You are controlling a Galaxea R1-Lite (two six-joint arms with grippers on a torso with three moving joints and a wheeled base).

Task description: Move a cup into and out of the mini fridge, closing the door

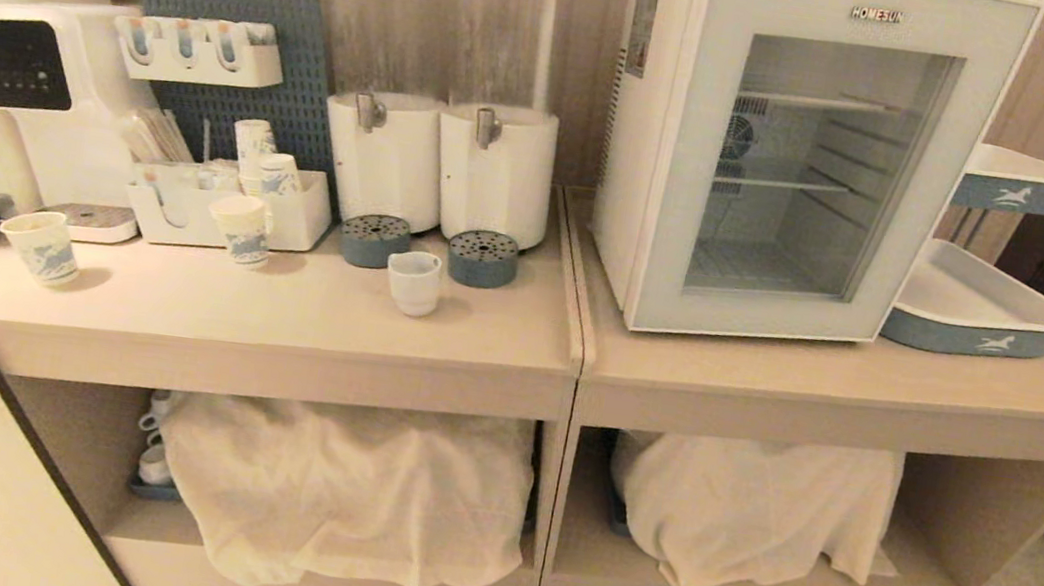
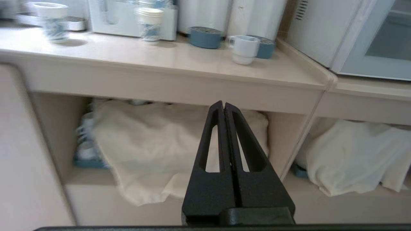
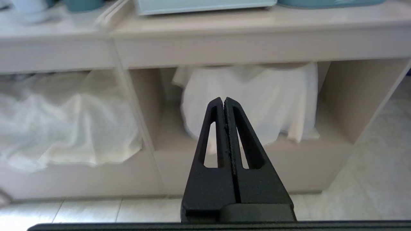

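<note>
Beige two-part counter (image 1: 276, 321) against a panelled wall, cloth-covered shelves under it. Left gripper (image 2: 223, 106) pressed together, empty, hanging in front of the counter below its front edge; right gripper (image 3: 223, 102) same, pressed together, empty, before the right shelf bay. Cup (image 1: 413, 281) upright on left section, near its right edge, just before the dispenser drip trays. Fridge (image 1: 648, 138) on right section toward the back; door (image 1: 832, 162) closed.

Beverage counter clutter

Two white cylindrical drink dispensers (image 1: 438, 161) stand behind round blue drip trays (image 1: 482, 259); printed paper cups (image 1: 41, 246) stand left; white cloths (image 1: 344, 492) drape the lower shelves.
</note>
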